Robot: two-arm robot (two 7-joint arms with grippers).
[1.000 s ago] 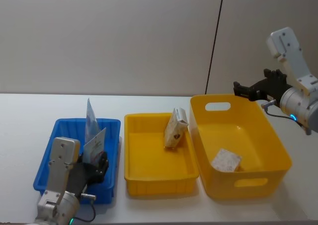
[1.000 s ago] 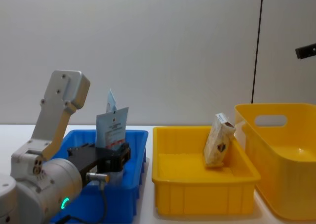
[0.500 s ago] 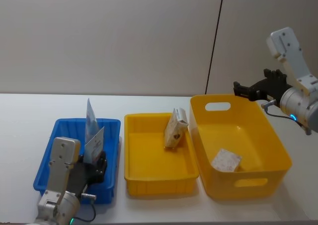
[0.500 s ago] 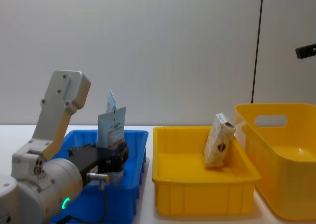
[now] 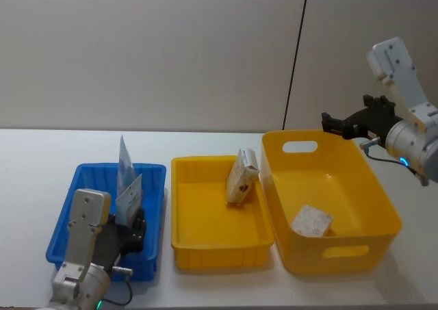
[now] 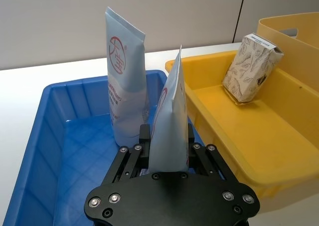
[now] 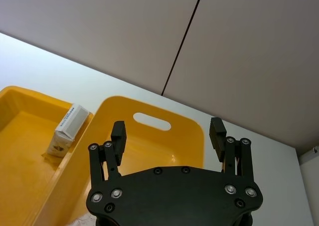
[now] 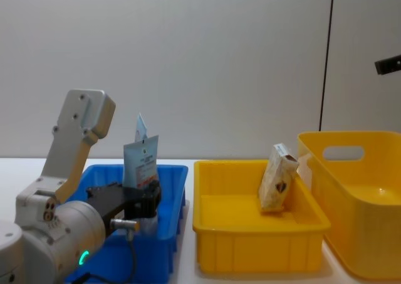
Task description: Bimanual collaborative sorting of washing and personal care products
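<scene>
The soft refill pouch (image 6: 168, 118), pale blue-white with a printed label, stands upright on edge inside the blue bin (image 6: 42, 136), toward its near right part. The left gripper (image 6: 167, 134) is clamped on the pouch's lower part, one finger on each flat face. In the head view the pouch (image 5: 130, 199) rises above the left gripper (image 5: 131, 228), which sits low in the blue bin (image 5: 68, 207). Just behind the pouch a pale bluish tube (image 6: 124, 86) stands upright on its cap end in the same bin; whether the two touch cannot be told.

In the shallow yellow tray (image 5: 205, 252) to the right, a cream carton with a dark emblem (image 5: 241, 176) leans against the tray's right wall. Beyond it, in the deep yellow bin (image 5: 383, 200), a small grey-white carton (image 5: 311, 221) lies tilted on the floor.

The right gripper (image 7: 167, 127) hangs above the deep bin's far rim with its fingers spread wide and nothing between them. All three containers stand on a white table (image 5: 27, 166).
</scene>
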